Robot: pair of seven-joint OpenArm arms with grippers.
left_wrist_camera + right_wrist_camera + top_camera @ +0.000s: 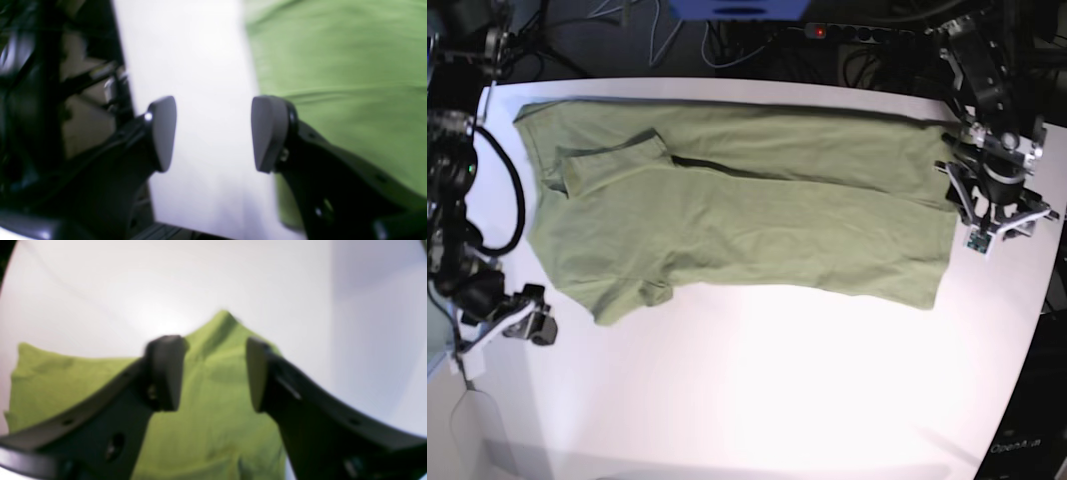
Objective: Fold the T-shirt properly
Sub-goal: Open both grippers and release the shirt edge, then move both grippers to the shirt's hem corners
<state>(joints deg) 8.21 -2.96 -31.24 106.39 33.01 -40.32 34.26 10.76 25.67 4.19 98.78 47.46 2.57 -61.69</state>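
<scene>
The olive-green T-shirt (757, 215) lies spread sideways on the white table (777, 390), neck end at the left and hem at the right. One sleeve (612, 160) is folded onto the body. My left gripper (989, 222) is just off the hem edge and is open and empty. In the left wrist view the left gripper (217, 133) is over bare table with the shirt (340, 83) beside one pad. My right gripper (535, 326) is by the lower sleeve. In the right wrist view the right gripper (211, 373) is open and empty over a pointed corner of the shirt (213, 413).
Cables and a power strip (867, 35) lie behind the table's far edge. The table's right edge (1045, 300) runs close to the left arm. Dark arm parts and cables (50, 100) fill the left of the left wrist view.
</scene>
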